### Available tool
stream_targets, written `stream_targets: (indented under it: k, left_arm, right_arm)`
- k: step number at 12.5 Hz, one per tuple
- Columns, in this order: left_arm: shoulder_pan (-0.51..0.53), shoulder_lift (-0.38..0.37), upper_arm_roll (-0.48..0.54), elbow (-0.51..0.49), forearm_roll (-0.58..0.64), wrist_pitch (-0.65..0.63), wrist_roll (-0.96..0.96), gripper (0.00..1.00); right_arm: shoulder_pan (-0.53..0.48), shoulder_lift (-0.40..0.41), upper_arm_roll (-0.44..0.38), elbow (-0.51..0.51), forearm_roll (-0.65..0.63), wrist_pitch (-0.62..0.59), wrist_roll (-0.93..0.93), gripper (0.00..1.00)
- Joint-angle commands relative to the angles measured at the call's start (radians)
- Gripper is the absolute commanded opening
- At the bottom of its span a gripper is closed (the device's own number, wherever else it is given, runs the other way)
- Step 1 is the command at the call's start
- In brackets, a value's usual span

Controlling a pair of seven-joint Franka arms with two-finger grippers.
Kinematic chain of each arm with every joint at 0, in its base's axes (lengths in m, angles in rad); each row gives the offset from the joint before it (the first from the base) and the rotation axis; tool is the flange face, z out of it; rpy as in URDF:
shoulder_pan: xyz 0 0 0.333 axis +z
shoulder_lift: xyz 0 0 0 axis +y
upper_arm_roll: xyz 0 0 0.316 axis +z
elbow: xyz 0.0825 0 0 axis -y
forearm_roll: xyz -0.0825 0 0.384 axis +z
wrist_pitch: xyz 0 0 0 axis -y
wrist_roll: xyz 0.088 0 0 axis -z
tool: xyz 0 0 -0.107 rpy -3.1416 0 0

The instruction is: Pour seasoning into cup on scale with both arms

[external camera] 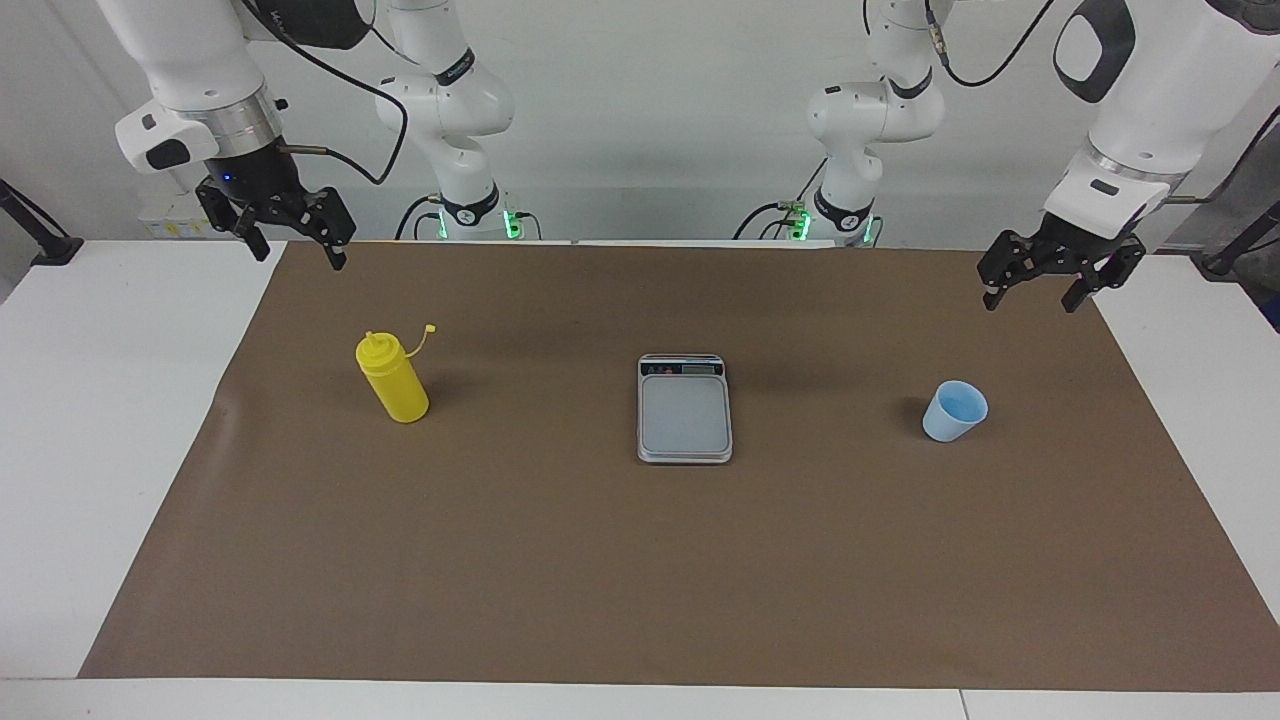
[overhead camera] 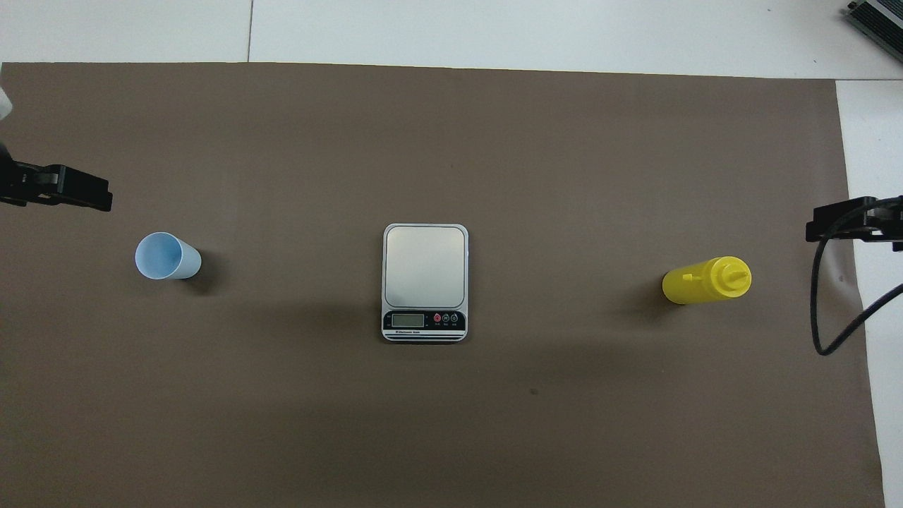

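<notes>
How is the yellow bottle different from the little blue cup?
The yellow bottle is taller than the blue cup. The bottle ends in a pointed nozzle; the cup is open on top. The bottle stands toward the right arm's end, the cup toward the left arm's. Both stand upright on the brown mat.

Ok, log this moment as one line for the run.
cup on mat, off scale | seasoning upright, cap off | left gripper open, raised | right gripper open, raised

Glossy yellow plastic bottle (external camera: 393, 379), matt brown paper mat (external camera: 640, 560), silvery scale (external camera: 685, 408).
</notes>
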Motion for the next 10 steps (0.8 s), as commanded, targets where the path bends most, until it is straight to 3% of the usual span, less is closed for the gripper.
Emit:
stream_targets:
  k: [1,8,10]
  left_arm:
    - [-0.013,-0.013,0.003,-0.004,0.014,0.004,0.003,1.00]
    - [-0.007,-0.019,0.001,-0.030,0.009,0.022,0.008,1.00]
    - [-0.011,-0.047,0.000,-0.135,0.008,0.106,0.003,1.00]
  right_arm:
    - [-0.011,-0.019,0.003,-0.019,0.021,-0.006,0.011,1.00]
    - [-0.011,-0.019,-0.001,-0.019,0.021,-0.006,-0.009,1.00]
    - [-0.008,-0.019,0.002,-0.019,0.021,-0.006,-0.009,1.00]
